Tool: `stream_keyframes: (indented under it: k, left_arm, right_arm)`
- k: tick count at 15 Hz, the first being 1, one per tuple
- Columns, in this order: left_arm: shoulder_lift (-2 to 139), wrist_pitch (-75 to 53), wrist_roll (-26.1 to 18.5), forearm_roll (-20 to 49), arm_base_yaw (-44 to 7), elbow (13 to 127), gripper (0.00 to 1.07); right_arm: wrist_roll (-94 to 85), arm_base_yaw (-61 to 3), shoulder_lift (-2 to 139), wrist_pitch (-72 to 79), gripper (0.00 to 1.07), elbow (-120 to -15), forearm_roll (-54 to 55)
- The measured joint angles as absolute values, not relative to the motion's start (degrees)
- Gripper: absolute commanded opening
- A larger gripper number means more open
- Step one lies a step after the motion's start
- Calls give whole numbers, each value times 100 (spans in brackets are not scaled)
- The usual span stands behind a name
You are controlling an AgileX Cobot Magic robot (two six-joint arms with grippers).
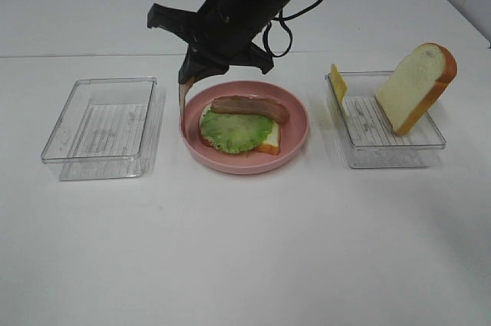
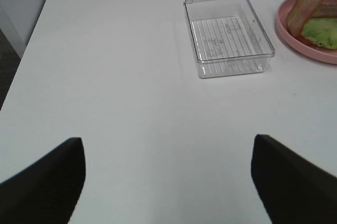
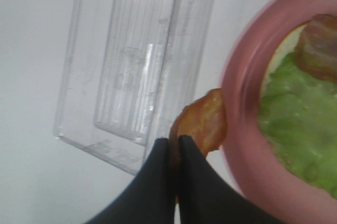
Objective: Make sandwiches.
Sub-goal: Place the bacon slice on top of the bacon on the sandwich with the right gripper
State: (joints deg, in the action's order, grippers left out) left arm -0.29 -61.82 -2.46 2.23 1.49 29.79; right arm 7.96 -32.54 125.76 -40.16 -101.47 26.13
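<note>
1. Table (image 1: pixel 245 265): white; bears everything listed.
2. Empty tray (image 1: pixel 100 130): clear plastic, on the left of the high view, near the plate.
3. Stocked tray (image 1: pixel 418 144): clear plastic, on the right; holds the spare bread and the cheese.
4. Plate (image 1: pixel 245 165): pink, round, between the two trays; carries the part-built sandwich.
5. Left gripper (image 2: pixel 168 142): jaws spread wide with nothing between them, over bare table short of the empty tray.
6. Right gripper (image 3: pixel 176 142): reaches across the middle; fingers clenched on one end of the held bacon.
7. Spare bread (image 1: pixel 414 88): white with orange-brown crust, leaning upright in the stocked tray. Likely light, soft foam; best taken across its flat faces near the upper crust, with a gentle squeeze.
8. Base bread (image 1: pixel 270 140): flat on the plate, mostly covered by the lettuce.
9. Lettuce (image 1: pixel 234 130): ruffled green leaf on the base bread. Looks soft and easily shifted, so anything set on it should go down lightly.
10. Laid bacon (image 1: pixel 249 107): reddish-brown strip across the far side of the lettuce.
11. Held bacon (image 3: pixel 202 124): hangs from the pinch just outside the plate rim, on the empty-tray side; contact with the rim cannot be told. Appears light and rubbery, prone to swing, and sits deep enough in the pinch.
12. Cheese (image 1: pixel 337 84): thin yellow slice on edge against the stocked tray's wall. Probably bendy and slippery; its raised upper edge is the place to take hold.
</note>
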Motion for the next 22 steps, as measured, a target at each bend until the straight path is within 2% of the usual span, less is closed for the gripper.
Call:
stream_keyframes:
  k: [4, 5, 16, 17, 18, 19, 20, 21, 22]
  left_arm:
    - [-29, -6182, -246, 223, 149, 2979, 79]
    - [-29, -6182, -246, 223, 149, 2979, 79]
    - [-29, -6182, -246, 223, 149, 2979, 79]
    - [-29, -6182, -246, 223, 149, 2979, 79]
    - [-29, -6182, -246, 223, 149, 2979, 79]
    - [-29, -6182, -246, 223, 149, 2979, 79]
    - [-29, -6182, -246, 223, 149, 2979, 79]
    - [-29, -6182, -246, 223, 149, 2979, 79]
    - [-29, -6182, -246, 223, 149, 2979, 79]
  right_arm:
    - [1610, -3254, 12737, -4028, 0, -10147, 1146]
    - [1931, -3254, 12743, -4085, 0, -10147, 453]
    - [2280, -3254, 12966, -4354, 2, -10147, -739]
    - [2286, -3254, 12966, -4360, 12, -10147, -745]
    - [2252, -3254, 12966, -4372, 42, -10147, -745]
    - [2235, -3254, 12966, -4395, 54, -10147, -745]
    - [2183, -3254, 12966, -4452, 81, -10147, -745]
    - [2166, -3254, 12983, -4544, 96, -10147, -745]
    - [2028, -3254, 12966, -4710, 98, -10170, -733]
